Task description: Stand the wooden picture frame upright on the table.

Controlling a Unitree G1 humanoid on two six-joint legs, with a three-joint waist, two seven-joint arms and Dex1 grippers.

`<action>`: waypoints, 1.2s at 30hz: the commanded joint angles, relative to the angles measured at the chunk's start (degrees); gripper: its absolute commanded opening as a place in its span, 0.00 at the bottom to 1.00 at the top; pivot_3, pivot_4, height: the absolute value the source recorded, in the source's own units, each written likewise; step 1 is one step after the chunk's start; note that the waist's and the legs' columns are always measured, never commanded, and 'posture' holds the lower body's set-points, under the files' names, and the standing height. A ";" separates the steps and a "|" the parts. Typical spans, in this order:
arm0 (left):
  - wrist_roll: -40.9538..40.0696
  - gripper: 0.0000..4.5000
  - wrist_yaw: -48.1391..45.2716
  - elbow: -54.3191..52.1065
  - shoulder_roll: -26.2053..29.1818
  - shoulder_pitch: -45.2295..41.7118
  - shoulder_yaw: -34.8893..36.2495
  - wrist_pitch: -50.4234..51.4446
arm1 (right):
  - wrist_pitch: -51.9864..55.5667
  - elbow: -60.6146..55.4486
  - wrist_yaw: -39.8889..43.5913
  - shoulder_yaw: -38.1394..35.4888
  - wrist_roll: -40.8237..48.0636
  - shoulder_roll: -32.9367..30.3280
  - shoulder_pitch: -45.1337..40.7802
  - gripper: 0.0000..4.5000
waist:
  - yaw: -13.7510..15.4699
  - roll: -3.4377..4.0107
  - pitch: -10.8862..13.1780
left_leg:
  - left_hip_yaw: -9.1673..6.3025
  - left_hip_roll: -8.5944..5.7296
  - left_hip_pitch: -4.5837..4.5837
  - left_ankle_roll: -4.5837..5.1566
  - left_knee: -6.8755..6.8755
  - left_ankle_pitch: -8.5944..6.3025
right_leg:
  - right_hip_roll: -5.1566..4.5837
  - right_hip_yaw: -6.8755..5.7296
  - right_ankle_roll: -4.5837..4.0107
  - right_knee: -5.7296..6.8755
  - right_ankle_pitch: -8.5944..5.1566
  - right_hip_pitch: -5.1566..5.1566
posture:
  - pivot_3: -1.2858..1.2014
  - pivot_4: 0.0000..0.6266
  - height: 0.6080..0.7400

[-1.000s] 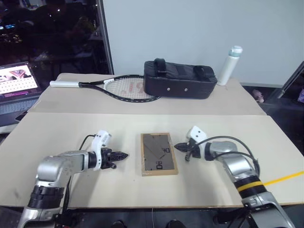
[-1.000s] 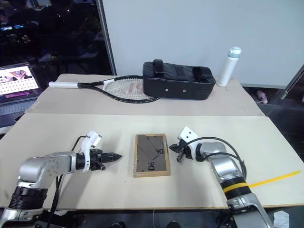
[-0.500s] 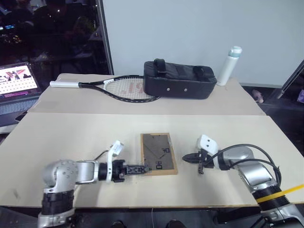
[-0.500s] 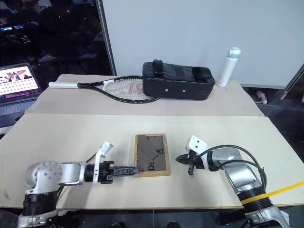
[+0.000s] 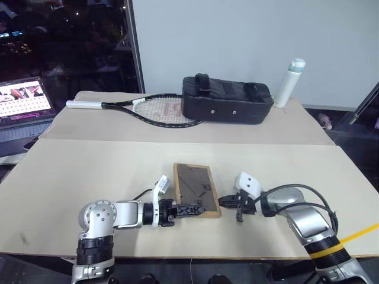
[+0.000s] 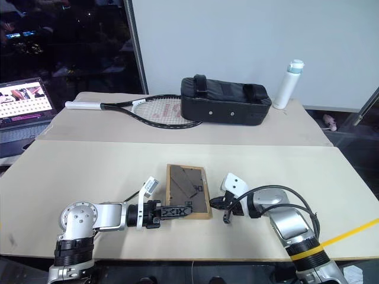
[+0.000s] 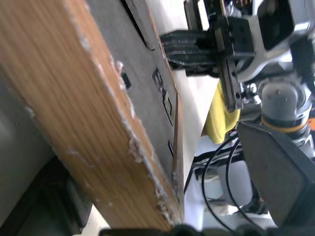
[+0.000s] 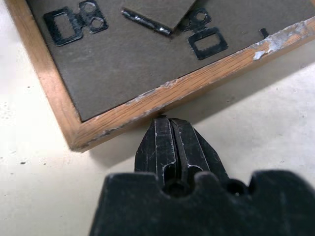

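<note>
A: How is the frame (image 5: 196, 190) placed?

B: It is seen back-up on the table (image 5: 89, 171), toward the near edge, with the grey back board and its folded stand facing up. Its left side looks slightly raised, though that cannot be told for sure.

A: And the left gripper (image 5: 192, 209)?

B: It is set at the frame's near left corner, fingers spread wide. In the left wrist view the wooden edge is seen between them; it is not pinched.

A: The right gripper (image 5: 228, 202)?

B: Its fingers (image 8: 170, 142) are pressed together, nothing held. The tip is brought just up to the frame's right edge near the near right corner; in the right wrist view it appears to touch the wood.

A: What is noted beyond the frame?

B: Well behind it, a racket (image 5: 139, 110) and a black bag (image 5: 227, 106) are seen on the far part of the table, with a white bottle (image 5: 291, 82) standing right of the bag. A lit laptop (image 5: 23, 106) is seen far to the frame's left, off the table.
</note>
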 commanded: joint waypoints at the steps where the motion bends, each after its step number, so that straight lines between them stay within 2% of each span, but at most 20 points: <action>1: -2.26 0.94 1.75 1.21 -0.34 -1.38 2.79 0.22 | 0.21 -1.20 -0.16 -0.78 1.03 -0.41 -0.09 0.00 | -0.04 0.00 0.00 | -0.01 0.00 0.00 0.00 0.00 0.00 | 0.00 -0.01 0.00 0.00 0.00 0.00 | 0.52 0.24 0.73; 3: -2.10 0.84 2.67 1.93 -0.83 -1.83 3.93 0.22 | 0.19 -1.05 -0.09 -0.89 1.01 -0.57 -0.23 0.00 | -0.04 0.00 0.00 | -0.02 0.00 0.00 0.00 0.00 0.00 | 0.00 -0.02 0.00 0.00 0.00 0.01 | 0.52 0.24 0.73; 9: -3.65 0.37 3.69 1.60 -2.11 -1.56 6.92 0.18 | 2.88 -1.01 0.51 -3.72 3.56 -1.55 -0.95 0.00 | -0.03 -0.01 0.00 | -0.04 -0.01 -0.01 -0.01 0.00 0.01 | 0.00 -0.03 0.00 0.00 0.00 0.01 | 0.52 0.24 0.73; 11: -4.59 0.26 3.83 1.99 -2.53 -1.65 9.04 0.14 | 3.57 -0.53 0.59 -5.92 4.92 -2.88 -1.09 0.00 | -0.04 -0.01 0.00 | -0.05 -0.01 -0.04 -0.01 0.00 0.01 | 0.00 -0.04 0.00 0.00 0.01 -0.01 | 0.52 0.24 0.73; 16: -4.23 0.26 2.68 2.72 -0.54 -3.99 8.73 -0.33 | 4.66 1.33 -0.48 -13.55 7.83 -7.20 -2.76 0.00 | -0.03 -0.02 0.01 | -0.06 -0.02 -0.07 -0.01 0.00 0.01 | 0.00 -0.04 0.00 -0.01 0.01 -0.04 | 0.52 0.24 0.73; 19: -4.79 0.26 1.06 3.04 1.05 -6.36 7.92 -1.05 | 9.14 0.23 -1.02 -17.54 12.52 -7.56 -5.79 0.00 | -0.21 -0.03 0.02 | -0.07 -0.03 -0.09 -0.01 0.00 0.01 | -0.01 -0.04 0.00 0.00 0.00 -0.08 | 0.52 0.24 0.73; 22: -5.35 0.26 -0.65 2.53 2.11 -7.91 6.18 -0.50 | 14.76 -4.02 -0.77 -18.17 17.99 -6.14 -8.03 0.18 | -0.57 -0.03 0.02 | -0.09 -0.04 -0.11 -0.02 -0.01 0.01 | -0.01 -0.05 0.00 -0.01 0.01 -0.06 | 0.52 0.24 0.73; 24: -5.55 0.26 -1.72 1.85 2.79 -8.72 4.89 -0.13 | 17.95 -6.79 -1.69 -17.58 20.83 -4.72 -9.28 0.34 | -0.77 -0.03 0.02 | -0.11 -0.04 -0.11 -0.02 -0.07 0.01 | 0.00 -0.06 -0.01 -0.02 0.00 -0.06 | 0.52 0.24 0.73; 29: -5.99 0.26 -2.44 -0.02 3.33 -9.11 3.21 -0.12 | 22.32 -7.20 -5.32 -15.67 23.36 0.20 -11.61 0.70 | -0.67 -0.03 0.02 | -0.16 -0.04 -0.20 -0.02 -0.12 0.01 | -0.01 -0.11 -0.03 -0.04 0.00 -0.12 | 0.52 0.24 0.73; 30: -6.17 0.26 -2.58 -0.56 3.33 -8.85 2.90 -0.09 | 22.36 -6.54 -5.78 -14.93 23.16 0.98 -12.05 0.81 | -0.64 -0.03 0.02 | -0.17 -0.05 -0.21 -0.03 -0.11 0.02 | -0.01 -0.12 -0.03 -0.04 0.00 -0.12 | 0.52 0.24 0.73; 31: -6.33 0.26 -2.59 -0.93 3.25 -8.58 2.76 -0.11 | 22.08 -5.75 -6.15 -14.30 22.91 1.65 -12.50 0.85 | -0.61 -0.03 0.02 | -0.18 -0.05 -0.21 -0.03 -0.11 0.02 | -0.01 -0.13 -0.03 -0.04 0.00 -0.11 | 0.52 0.24 0.73; 32: -6.35 0.26 -2.50 -1.14 3.13 -8.38 2.71 -0.22 | 21.68 -4.77 -6.43 -13.70 22.55 2.23 -13.02 0.94 | -0.61 -0.02 0.02 | -0.18 -0.05 -0.22 -0.03 -0.10 0.02 | -0.01 -0.14 -0.03 -0.04 0.00 -0.12 | 0.52 0.24 0.73; 33: -6.33 0.26 -2.31 -1.45 2.99 -8.08 2.69 -0.31 | 20.85 -3.29 -6.60 -13.06 21.96 2.88 -13.64 0.99 | -0.59 -0.02 0.02 | -0.18 -0.06 -0.23 -0.03 -0.09 0.02 | -0.02 -0.14 -0.03 -0.04 0.00 -0.12 | 0.52 0.24 0.73; 36: -6.36 0.26 -1.75 -1.94 2.66 -7.75 2.72 -0.43 | 19.11 -0.56 -5.86 -11.99 21.31 3.47 -14.72 0.99 | -0.60 -0.02 0.02 | -0.20 -0.07 -0.23 -0.03 -0.09 0.02 | -0.03 -0.15 -0.03 -0.04 0.00 -0.14 | 0.52 0.24 0.73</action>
